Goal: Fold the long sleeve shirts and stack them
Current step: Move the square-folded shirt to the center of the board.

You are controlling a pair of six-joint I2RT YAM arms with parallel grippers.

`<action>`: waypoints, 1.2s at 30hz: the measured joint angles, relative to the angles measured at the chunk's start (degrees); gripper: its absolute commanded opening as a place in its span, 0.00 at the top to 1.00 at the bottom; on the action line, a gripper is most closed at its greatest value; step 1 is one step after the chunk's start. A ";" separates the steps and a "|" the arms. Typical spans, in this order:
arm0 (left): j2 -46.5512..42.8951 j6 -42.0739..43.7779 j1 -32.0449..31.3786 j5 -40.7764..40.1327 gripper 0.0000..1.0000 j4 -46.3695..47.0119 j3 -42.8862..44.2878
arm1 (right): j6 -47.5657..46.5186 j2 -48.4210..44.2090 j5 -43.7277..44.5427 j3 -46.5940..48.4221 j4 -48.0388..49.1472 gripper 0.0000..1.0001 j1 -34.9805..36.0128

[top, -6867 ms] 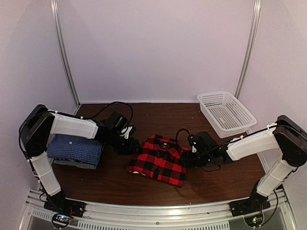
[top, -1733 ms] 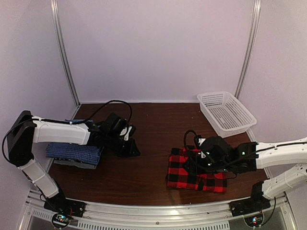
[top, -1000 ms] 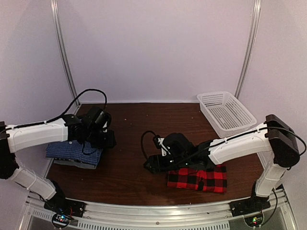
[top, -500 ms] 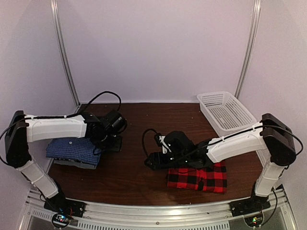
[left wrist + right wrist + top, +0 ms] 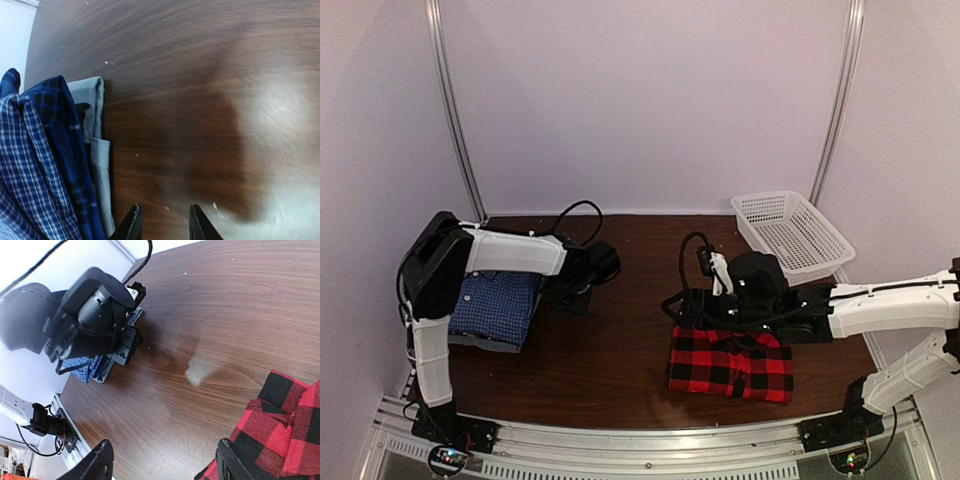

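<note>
White mesh basket (image 5: 817, 262), apart from plaid shirt (image 5: 730, 365)

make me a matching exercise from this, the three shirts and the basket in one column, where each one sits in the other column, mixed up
Things:
1. red-and-black plaid shirt
2. blue checked shirt
3. grey shirt
4. white mesh basket

Places:
a. bottom of the stack on the left
b. back right corner of the table
c. folded, at the front, right of centre
d. top of the stack on the left

Pairs: 1-c, 2-d, 3-a, 4-b
</note>
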 measured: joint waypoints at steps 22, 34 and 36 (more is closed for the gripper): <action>9.77 0.39 4.11 -14.99 0.78 -7.93 2.71 | 2.49 -13.16 5.05 -6.62 -5.38 0.27 -0.31; 10.75 1.95 5.49 -16.37 1.00 -7.89 2.27 | 2.75 -13.14 5.05 -6.71 -5.64 0.27 -0.33; 10.75 2.21 5.49 -16.33 1.00 -7.89 2.27 | 2.73 -13.14 5.05 -6.71 -5.64 0.27 -0.33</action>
